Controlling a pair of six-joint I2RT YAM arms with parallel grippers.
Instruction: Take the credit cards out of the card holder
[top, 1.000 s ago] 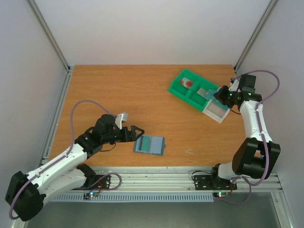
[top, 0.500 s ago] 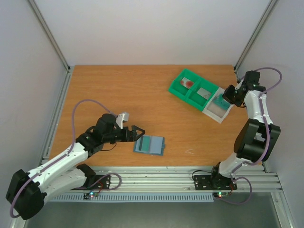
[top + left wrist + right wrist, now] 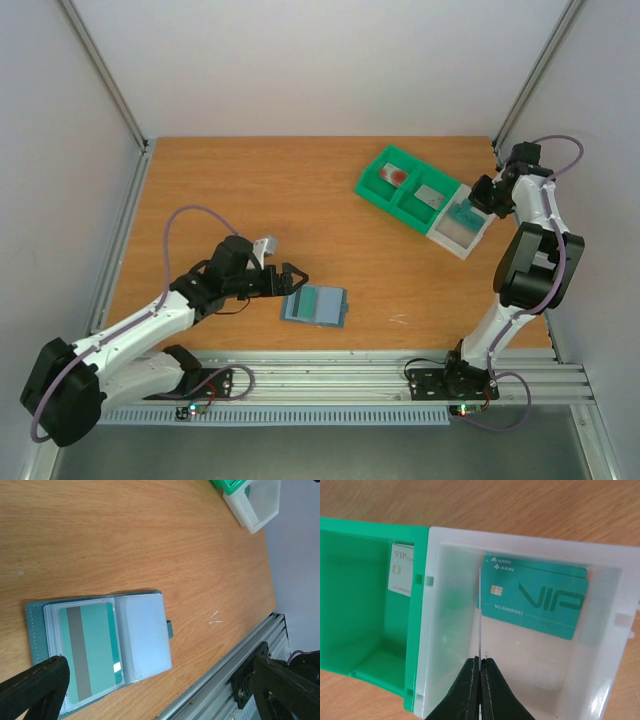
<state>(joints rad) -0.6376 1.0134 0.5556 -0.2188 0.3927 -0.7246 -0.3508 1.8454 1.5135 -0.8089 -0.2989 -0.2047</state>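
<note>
The card holder (image 3: 315, 305) is being shown lying open and flat on the bench (image 3: 250, 190), at the lower middle of the overhead view. The left gripper (image 3: 287, 280) is being held just beside its left edge with the jaws spread wide and nothing being pinched between them. In the left wrist view a teal card (image 3: 92, 652) with a grey stripe is being carried in the clear pocket of the holder's left panel, and the dark fingers (image 3: 30, 692) are being framed in the two bottom corners, well apart. In the right wrist view the right gripper (image 3: 480, 662) is being held at the bottom centre with its fingers pressed together above a white bin (image 3: 530, 537). A thin pale line is being seen rising from between the tips, and whether it is a card being pinched edge-on cannot be told. Teal VIP cards are being shown lying flat on that bin's floor by its far wall, and a grey card (image 3: 400, 570) is being shown lying flat in the adjoining green bin (image 3: 350, 605) at the left. At the upper right of the overhead view a reddish-pink card (image 3: 396, 176) is being shown in the green bin's farthest compartment.
</note>
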